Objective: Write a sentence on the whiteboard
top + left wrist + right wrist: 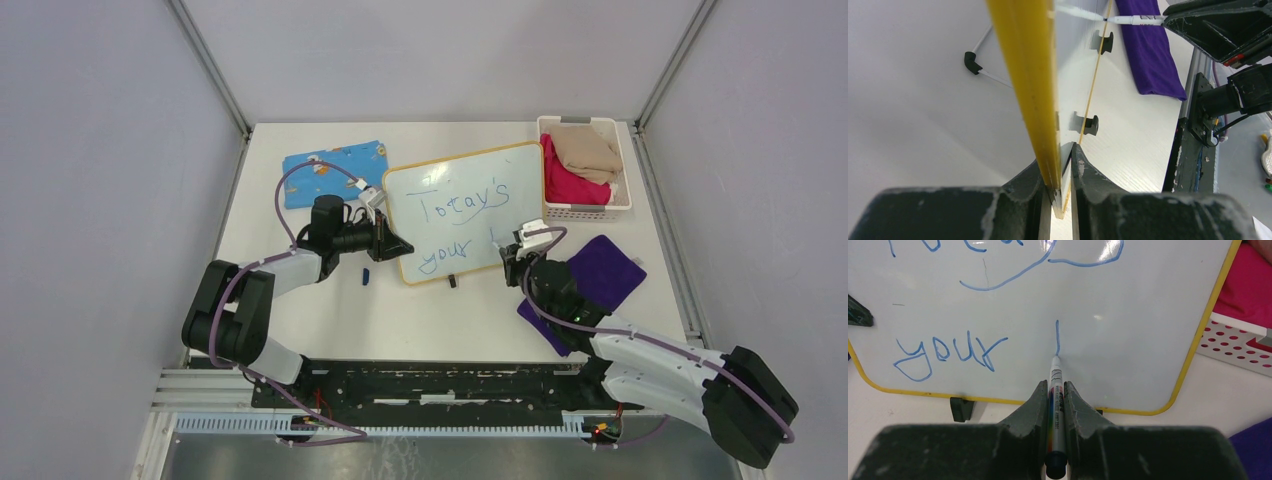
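The whiteboard (470, 232) lies at the table's middle, yellow-rimmed, with two black clips (1091, 125) on its near edge. My left gripper (403, 247) is shut on the board's left rim (1028, 75), one finger on each face. On the board the blue sentence (465, 203) reads "Today's" above "your" (948, 352). A short vertical stroke (1057, 337) stands to the right of "your". My right gripper (1055, 386) is shut on a white marker (1056, 372), whose tip touches the foot of that stroke.
A blue patterned cloth (335, 170) lies behind the left arm. A white basket (585, 210) of tan and pink cloths stands at the back right. A purple cloth (600, 275) lies under the right arm. A small blue cap (366, 276) rests near the board's left corner.
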Motion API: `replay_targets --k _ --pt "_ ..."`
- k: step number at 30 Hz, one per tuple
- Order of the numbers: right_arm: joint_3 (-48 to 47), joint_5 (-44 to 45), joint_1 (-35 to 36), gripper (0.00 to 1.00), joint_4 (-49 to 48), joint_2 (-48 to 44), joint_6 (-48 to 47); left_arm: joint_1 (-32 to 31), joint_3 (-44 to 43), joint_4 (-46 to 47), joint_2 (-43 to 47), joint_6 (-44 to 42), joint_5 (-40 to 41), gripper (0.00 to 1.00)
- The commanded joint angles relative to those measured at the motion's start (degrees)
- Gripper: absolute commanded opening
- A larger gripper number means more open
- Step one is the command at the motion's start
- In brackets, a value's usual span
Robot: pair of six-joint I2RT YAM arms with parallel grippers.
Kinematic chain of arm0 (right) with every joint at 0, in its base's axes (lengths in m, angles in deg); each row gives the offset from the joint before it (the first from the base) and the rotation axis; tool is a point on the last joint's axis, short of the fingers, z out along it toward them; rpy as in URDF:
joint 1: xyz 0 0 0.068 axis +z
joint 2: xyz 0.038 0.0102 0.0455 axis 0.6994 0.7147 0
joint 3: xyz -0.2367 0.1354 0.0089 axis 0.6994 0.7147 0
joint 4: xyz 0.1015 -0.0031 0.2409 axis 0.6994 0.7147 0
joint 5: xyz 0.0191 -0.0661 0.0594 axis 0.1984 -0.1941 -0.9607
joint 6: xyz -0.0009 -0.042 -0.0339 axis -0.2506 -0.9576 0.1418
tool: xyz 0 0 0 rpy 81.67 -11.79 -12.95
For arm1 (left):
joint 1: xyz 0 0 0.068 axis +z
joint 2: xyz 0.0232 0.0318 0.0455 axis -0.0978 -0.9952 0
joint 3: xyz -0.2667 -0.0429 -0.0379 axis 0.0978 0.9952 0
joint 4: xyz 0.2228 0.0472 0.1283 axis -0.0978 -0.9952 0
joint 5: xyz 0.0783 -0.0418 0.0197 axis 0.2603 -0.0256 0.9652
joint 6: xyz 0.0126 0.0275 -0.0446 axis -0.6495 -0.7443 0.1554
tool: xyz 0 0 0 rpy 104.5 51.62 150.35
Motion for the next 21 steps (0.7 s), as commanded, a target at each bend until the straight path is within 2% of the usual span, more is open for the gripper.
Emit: replay_targets --k 1,7,21 --pt "2.0 -1.51 -0.31 0.0 0.04 -0.98 1.66 -1.41 0.49 -7.21 -2.09 -6.25 4.89 0.21" --pt "2.98 -1.02 -0.3 0.0 0.09 -1.85 1.87 -1.49 0.35 -7.32 -2.31 -6.19 4.89 0.21" --pt "-3.22 -0.23 -0.31 0.0 -0.75 0.6 -0.39 -1.59 0.35 -7.43 -2.45 -6.05 4.95 0.21"
